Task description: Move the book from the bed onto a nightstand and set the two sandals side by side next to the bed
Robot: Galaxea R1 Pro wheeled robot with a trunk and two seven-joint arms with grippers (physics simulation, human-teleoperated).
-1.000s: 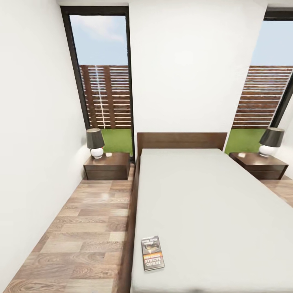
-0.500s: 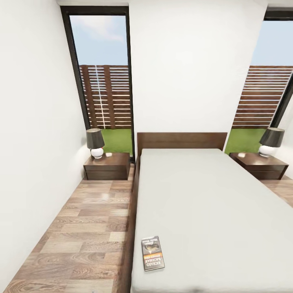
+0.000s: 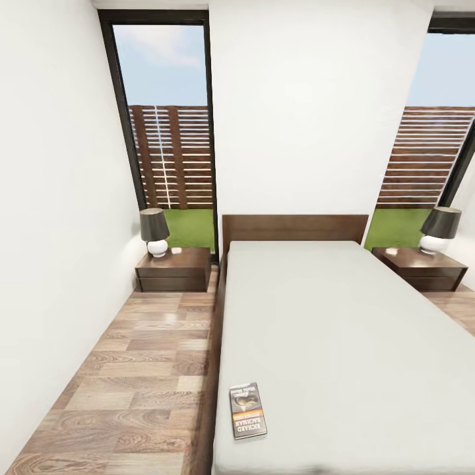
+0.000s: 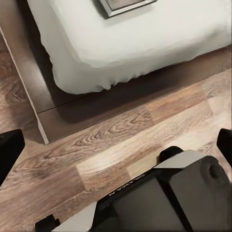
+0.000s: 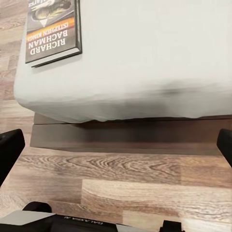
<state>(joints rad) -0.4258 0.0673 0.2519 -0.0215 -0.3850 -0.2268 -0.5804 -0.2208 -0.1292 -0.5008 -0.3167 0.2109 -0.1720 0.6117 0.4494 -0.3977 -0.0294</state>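
The book [image 3: 247, 410] lies flat on the pale mattress of the bed [image 3: 343, 343], near its front left corner. In the right wrist view the book [image 5: 53, 31] shows its dark cover, orange band and white lettering. A corner of the book [image 4: 126, 6] also appears in the left wrist view. A nightstand [image 3: 173, 269] stands left of the headboard and another nightstand [image 3: 422, 267] stands to the right. My left gripper [image 4: 116, 150] and right gripper [image 5: 116, 150] hang open over the floor below the bed's foot end, holding nothing. The sandals are out of view.
Each nightstand carries a lamp with a dark shade [image 3: 154, 232] [image 3: 439, 229]. A strip of wood-plank floor [image 3: 138, 382] runs between the left wall and the bed. Tall windows [image 3: 168, 132] flank the headboard. My own base [image 4: 159, 203] sits just short of the bed frame.
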